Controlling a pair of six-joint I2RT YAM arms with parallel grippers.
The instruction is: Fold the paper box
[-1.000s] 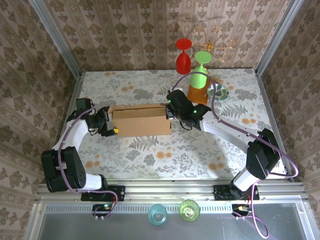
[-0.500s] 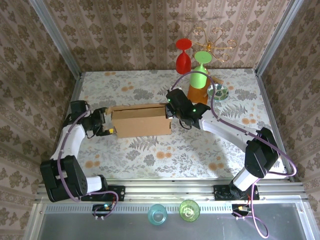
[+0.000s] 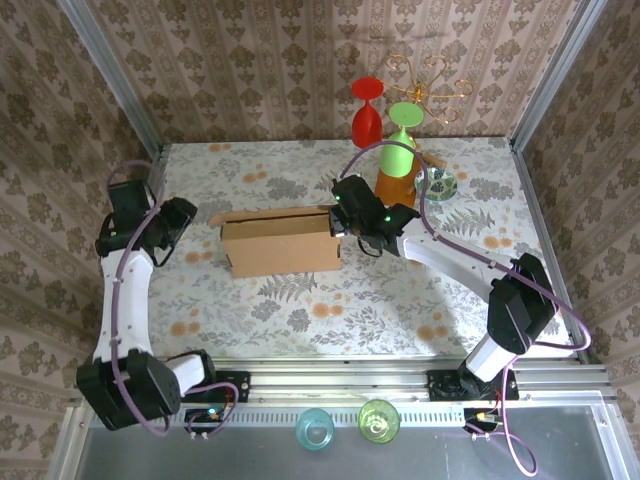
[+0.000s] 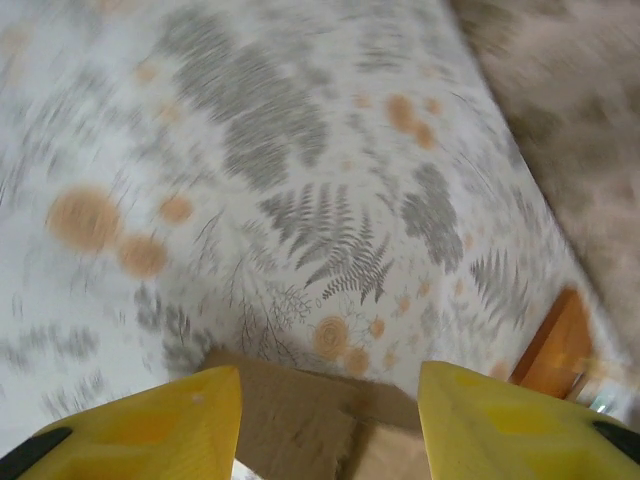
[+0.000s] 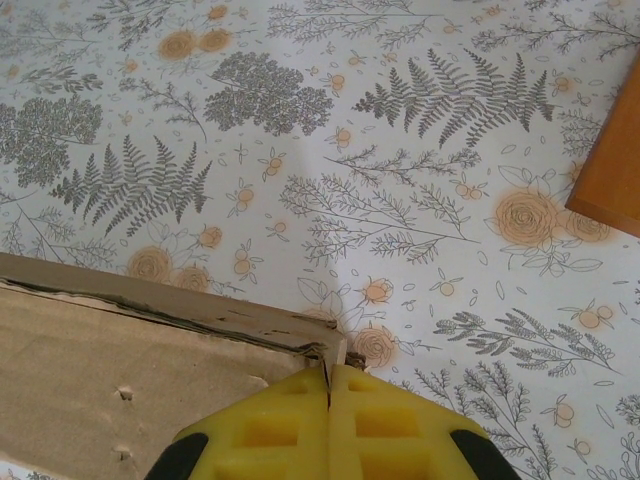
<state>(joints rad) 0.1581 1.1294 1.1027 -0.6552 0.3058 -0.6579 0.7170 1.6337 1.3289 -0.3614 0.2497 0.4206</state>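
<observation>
The paper box [image 3: 280,245] is a plain brown cardboard mailer lying in the middle of the floral table, its long side facing me. A small flap [image 3: 215,218] sticks out at its left end. My right gripper [image 3: 343,218] sits at the box's right end, shut on the thin top edge of the end wall [image 5: 300,335], with the yellow fingers [image 5: 290,420] pressed together. My left gripper [image 3: 182,222] hangs a short way left of the box, apart from it. In the blurred left wrist view its yellow fingers [image 4: 150,425] stand apart, and the box's cardboard [image 4: 310,415] lies below the gap, untouched.
A red goblet [image 3: 367,115], a green goblet [image 3: 398,145], an orange wooden block [image 3: 397,188] and a small patterned cup [image 3: 438,183] stand behind the right gripper. The left wall [image 3: 60,200] is close to the left arm. Two glasses [image 3: 315,428] sit below the rail.
The left arm has pulled back to the left, away from the box's left end, and risen; its jaws have narrowed. The box and the right gripper have stayed put.
</observation>
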